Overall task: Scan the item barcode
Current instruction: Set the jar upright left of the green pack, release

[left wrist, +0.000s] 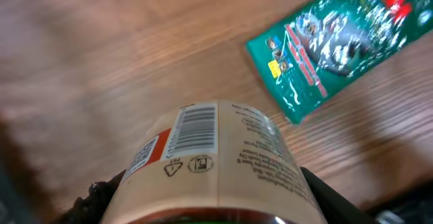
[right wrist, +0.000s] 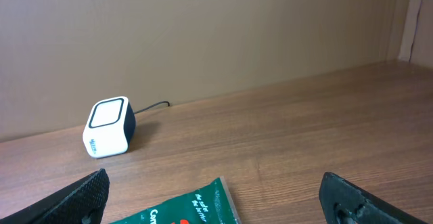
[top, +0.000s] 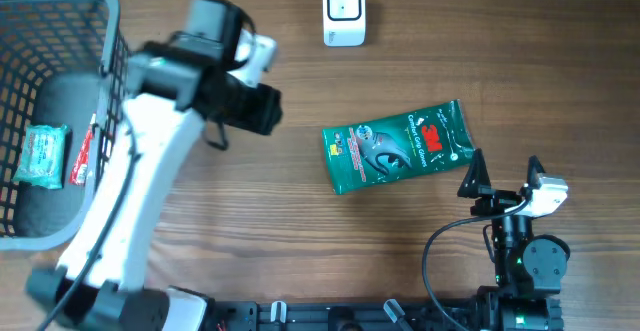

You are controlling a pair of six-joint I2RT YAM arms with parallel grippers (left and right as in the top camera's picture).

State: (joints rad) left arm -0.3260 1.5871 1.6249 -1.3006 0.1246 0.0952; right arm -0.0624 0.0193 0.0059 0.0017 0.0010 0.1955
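Note:
A bottle [left wrist: 216, 163] with a beige label fills the bottom of the left wrist view, its barcode [left wrist: 196, 126] facing the camera. My left gripper [left wrist: 213, 200] is shut on it, a black finger on each side. From overhead, that gripper [top: 258, 108] hovers left of centre and hides most of the bottle. The white scanner [top: 343, 11] stands at the back of the table, also visible as the scanner [right wrist: 108, 126] from the right wrist. My right gripper [top: 505, 176] rests open at the front right, and the right wrist view shows the gripper [right wrist: 213, 187] holding nothing.
A green 3M pack [top: 400, 146] lies flat between the arms; the pack [left wrist: 338, 41] lies beyond the bottle, and the pack [right wrist: 196, 210] also lies just to the left of the right fingers. A grey basket [top: 110, 31] at the left holds a green packet [top: 40, 156] and a red item [top: 85, 156].

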